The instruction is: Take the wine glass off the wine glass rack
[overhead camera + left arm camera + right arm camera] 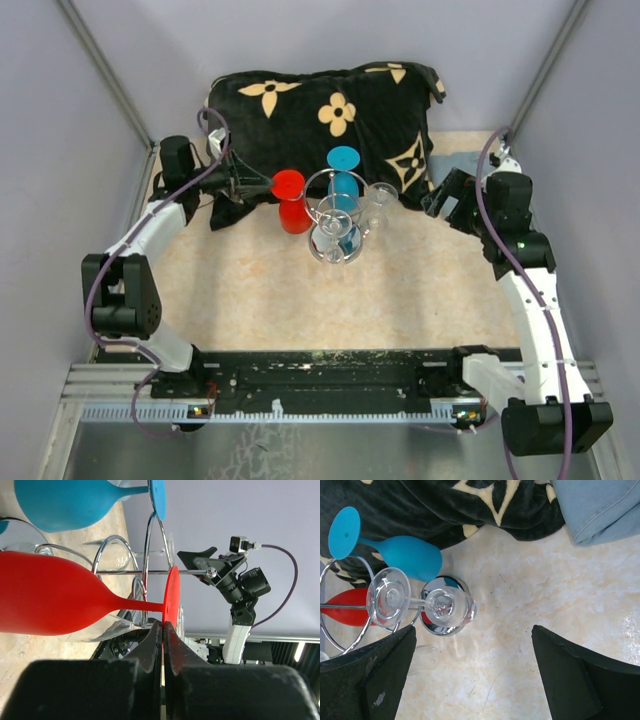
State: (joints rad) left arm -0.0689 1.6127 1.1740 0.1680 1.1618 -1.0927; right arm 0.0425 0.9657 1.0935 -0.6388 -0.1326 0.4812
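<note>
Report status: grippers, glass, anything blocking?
Left gripper shut on red wine glass foot. Right gripper open, away from rack. Glass not yet off. Blue glass, clear glasses close beside.

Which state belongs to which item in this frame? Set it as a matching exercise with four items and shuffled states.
Items:
1. red wine glass
2. blue wine glass
3. clear wine glass
4. right gripper

States:
A. open, holding nothing
B. foot pinched between the left gripper fingers
C. see-through, hanging on the rack
D. hangs nearest the cushion

Pairs: 1-B, 2-D, 3-C, 4-A
</note>
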